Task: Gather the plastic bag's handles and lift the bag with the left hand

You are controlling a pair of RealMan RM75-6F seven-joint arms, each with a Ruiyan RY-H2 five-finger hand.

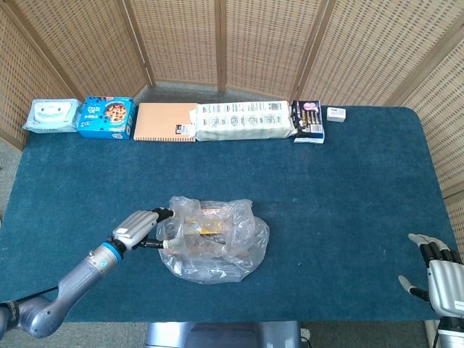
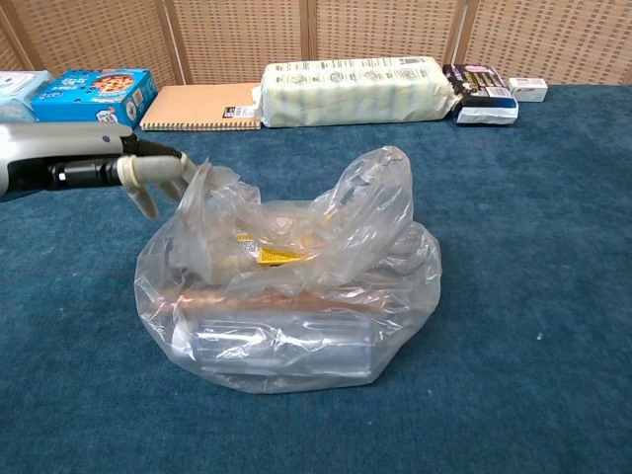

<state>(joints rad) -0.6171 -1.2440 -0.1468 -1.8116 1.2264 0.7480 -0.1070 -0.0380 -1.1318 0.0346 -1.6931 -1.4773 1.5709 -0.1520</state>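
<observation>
1. Left hand (image 1: 138,229) reaches in from the desk's front-left corner, its fingers (image 2: 148,178) touching the bag's left handle (image 2: 202,193). Whether they pinch the film or only press against it, I cannot tell.
2. Bag (image 1: 214,239) sits on the desk (image 1: 348,181) near the front edge, a little left of centre. It is clear, thin film, crumpled and limp, so it probably gives under any touch and slips between smooth fingers.
3. Contents (image 2: 281,331) look like boxed or wrapped goods lying flat at the bottom. I judge the load modest, but enough to stretch the handles taut on lifting.
4. Right handle (image 2: 380,188) stands up as a loose loop, apart from the left one. Best hold, I think, is both loops bunched together above the middle, so the bag hangs level.
5. Right hand (image 1: 438,268) hovers at the front-right corner, fingers spread, holding nothing.
</observation>
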